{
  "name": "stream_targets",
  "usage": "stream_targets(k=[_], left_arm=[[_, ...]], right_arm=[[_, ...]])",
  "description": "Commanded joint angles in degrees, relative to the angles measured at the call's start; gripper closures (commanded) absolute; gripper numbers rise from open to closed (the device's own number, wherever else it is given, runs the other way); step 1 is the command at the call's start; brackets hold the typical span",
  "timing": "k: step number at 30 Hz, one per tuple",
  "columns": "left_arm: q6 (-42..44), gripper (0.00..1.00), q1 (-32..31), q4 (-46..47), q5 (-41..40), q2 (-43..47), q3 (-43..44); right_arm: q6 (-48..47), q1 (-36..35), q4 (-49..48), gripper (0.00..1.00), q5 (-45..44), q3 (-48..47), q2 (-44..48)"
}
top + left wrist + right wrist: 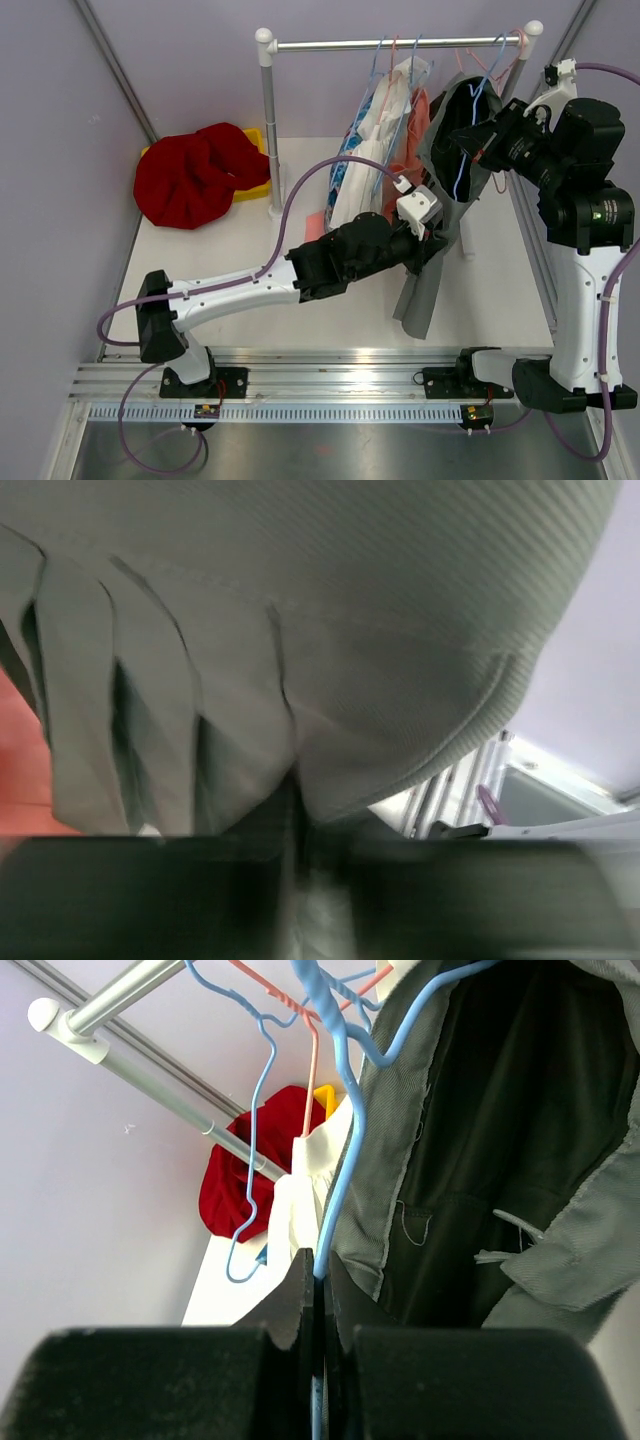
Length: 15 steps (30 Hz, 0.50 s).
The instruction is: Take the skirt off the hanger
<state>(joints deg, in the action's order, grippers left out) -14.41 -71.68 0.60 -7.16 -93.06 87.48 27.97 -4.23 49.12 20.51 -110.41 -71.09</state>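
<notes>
Top external view: the grey pleated woven skirt [428,285] hangs at the right end of the silver metal rail [400,44], long axis vertical. Its waist sits on a thin blue wire hanger [462,160]. The left gripper [428,232] is buried in the skirt at mid-length. The right gripper [470,140] is up at the waist, on the hanger's wire. So: hanger above, cloth below; left arm nearer the fabric, right arm nearer the wire.

Left wrist view: left gripper [297,820] narrow, a fold of the skirt [300,630] apparently pinched between the fingers; the lower part of the view is blurred. Cloth is fine-ribbed and matte with pressed pleats, and looks soft and limp.

Right wrist view: right gripper [318,1290] clamped almost closed on the hanger [345,1140], the wire rising out of the fingers. The skirt [400,1160] gapes open on the right, showing dark smooth lining and a raw frayed edge.

Judgement: separation runs along the vertical, with the skirt drawn down and the hanger held fast. The thin wire may twist in the grip.
</notes>
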Motion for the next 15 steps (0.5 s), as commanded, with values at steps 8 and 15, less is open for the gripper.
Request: stream_targets(k=[8, 15], left_arm=[[1.0, 1.0, -11.2, -2.0, -17.4, 11.0, -10.8], [-6.8, 1.0, -22.8, -3.8, -27.5, 19.3, -25.2]], right_arm=[[-1.0, -0.4, -2.5, 1.0, -2.3, -5.7, -1.2], [-2.1, -0.4, -2.1, 1.0, -4.1, -8.0, -3.5]])
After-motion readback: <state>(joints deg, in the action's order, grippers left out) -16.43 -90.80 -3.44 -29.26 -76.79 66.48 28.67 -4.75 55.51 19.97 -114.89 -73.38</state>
